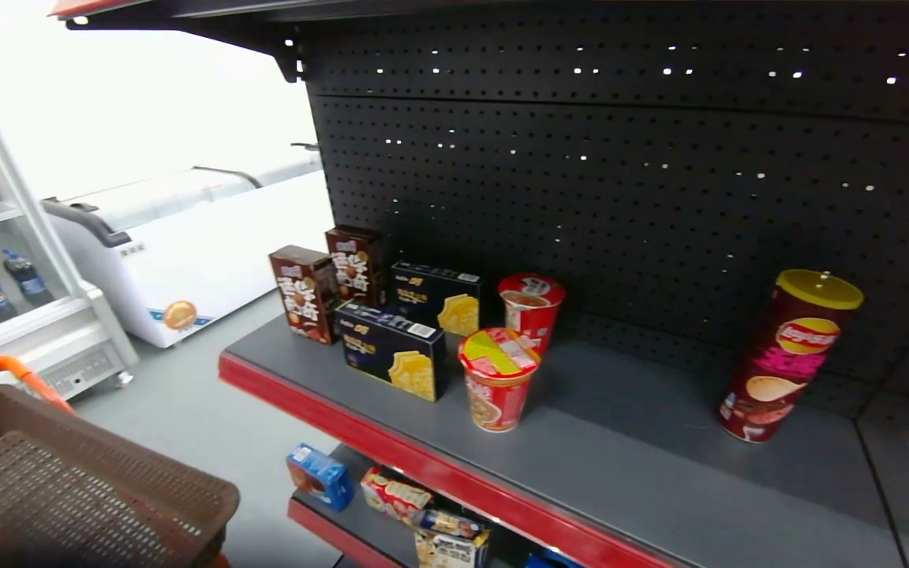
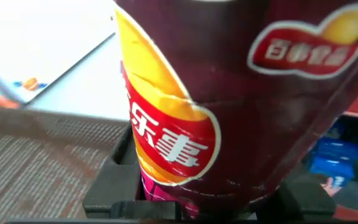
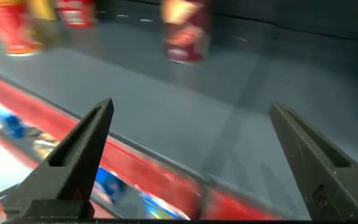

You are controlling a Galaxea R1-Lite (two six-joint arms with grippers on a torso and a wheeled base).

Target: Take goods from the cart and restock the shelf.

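— While the shelf is faced, where can room be found?
— Bare board is seen between the cup noodles and the standing chip can, which is placed well to the right, near the back panel.
— And the cart basket?
— It is seen low on the left. Its mesh is also seen close behind the held chip can, so that can is judged to be at the cart, not yet at the shelf.
— How is it gripped?
— The left gripper is clenched around it. The right gripper is spread wide over the shelf's red edge, with nothing held.
— What should be minded?
— The can should be lifted clear of the basket wall, kept upright, and set just beside its twin before being released.
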